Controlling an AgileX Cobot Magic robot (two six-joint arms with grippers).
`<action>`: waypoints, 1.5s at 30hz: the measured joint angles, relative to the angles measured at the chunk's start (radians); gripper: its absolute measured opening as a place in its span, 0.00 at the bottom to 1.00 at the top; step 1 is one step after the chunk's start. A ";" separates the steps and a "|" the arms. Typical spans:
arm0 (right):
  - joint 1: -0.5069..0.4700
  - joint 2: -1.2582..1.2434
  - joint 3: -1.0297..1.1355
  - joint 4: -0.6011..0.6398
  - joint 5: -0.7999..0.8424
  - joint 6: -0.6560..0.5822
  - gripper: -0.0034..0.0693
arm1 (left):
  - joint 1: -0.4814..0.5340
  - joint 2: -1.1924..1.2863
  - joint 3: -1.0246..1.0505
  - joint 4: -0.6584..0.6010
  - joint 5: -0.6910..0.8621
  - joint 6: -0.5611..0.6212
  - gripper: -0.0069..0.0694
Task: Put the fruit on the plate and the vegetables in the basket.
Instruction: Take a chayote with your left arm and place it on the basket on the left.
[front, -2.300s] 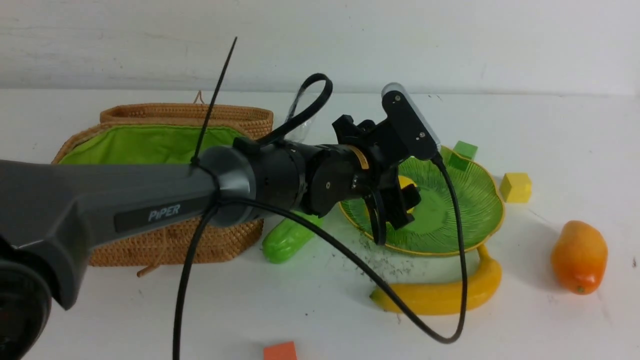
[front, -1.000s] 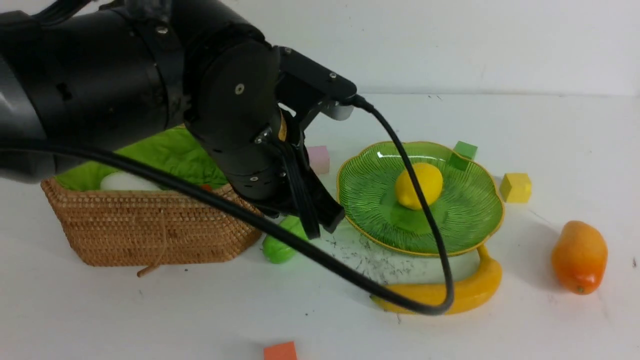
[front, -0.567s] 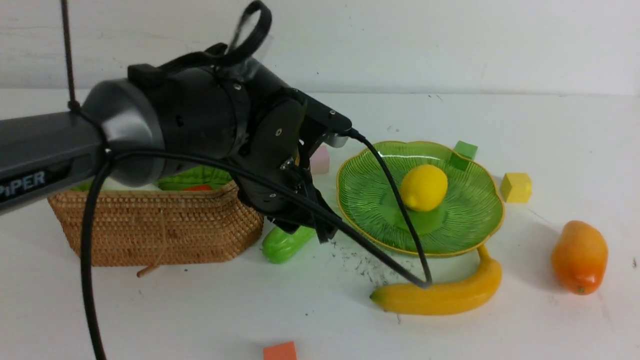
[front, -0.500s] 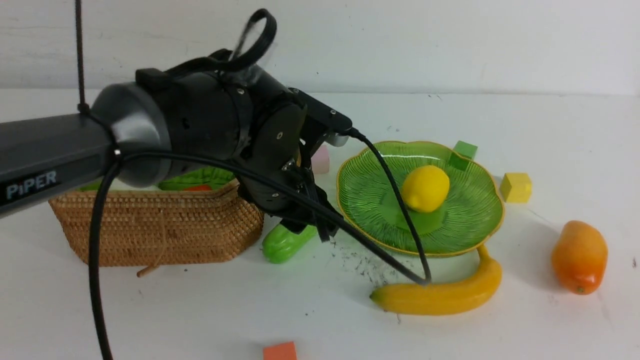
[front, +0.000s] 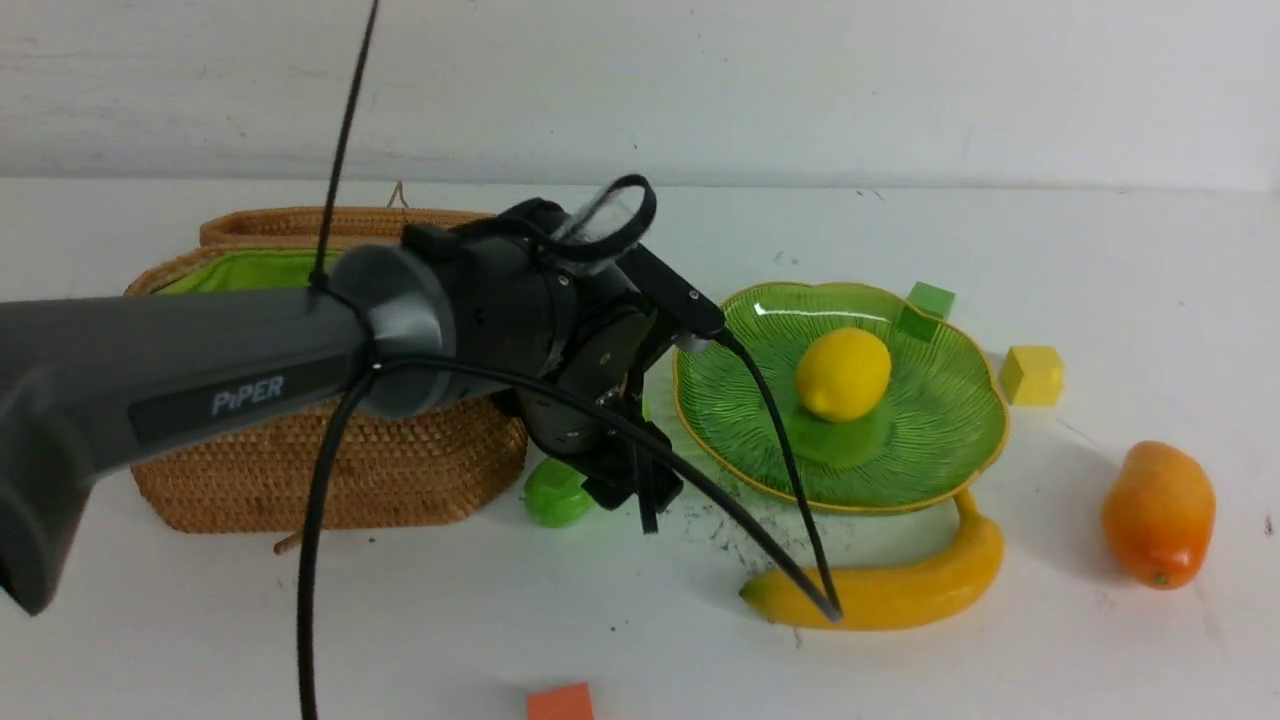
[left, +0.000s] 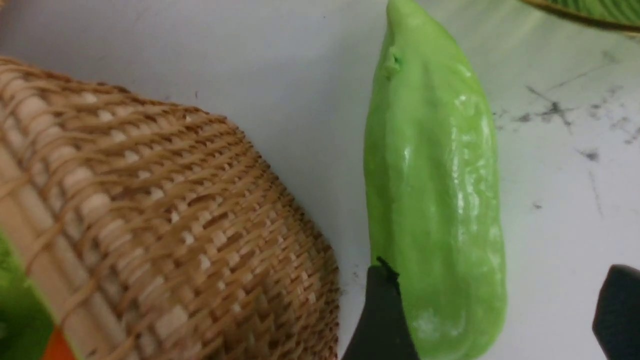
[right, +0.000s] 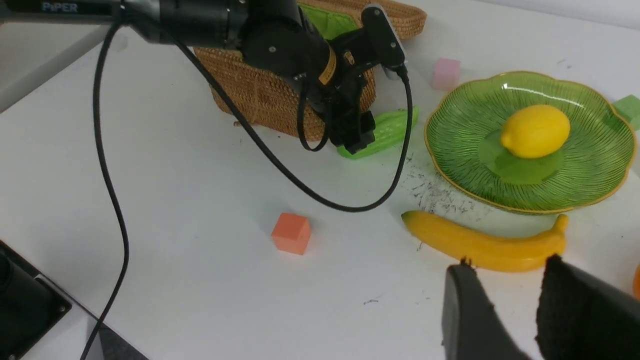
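— So, left gripper (front: 633, 492)?
— Spread wide astride cucumber (front: 555, 492), frame centre, squeezed between basket (front: 300, 480) and plate (front: 935, 445); lemon (front: 843, 374) on plate.
— Right gripper (right: 507, 267)?
— Slightly parted, empty, high above table.

Robot manipulation test setup, lab-like
White tabletop (front: 1100, 250) against a plain white wall (front: 900, 80); a cabled arm (front: 200, 370) marked PiPER, toy banana (front: 890, 590) and small coloured cubes (front: 1032, 373) as props
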 joint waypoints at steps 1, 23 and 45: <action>0.000 0.000 0.000 0.000 0.001 0.000 0.35 | 0.000 0.012 0.000 0.017 -0.005 -0.002 0.77; 0.000 0.000 0.000 0.004 0.022 -0.025 0.35 | 0.000 0.092 0.000 0.056 -0.038 -0.003 0.77; 0.000 0.000 0.000 0.007 0.022 -0.041 0.35 | -0.025 -0.030 -0.001 0.036 0.058 -0.003 0.59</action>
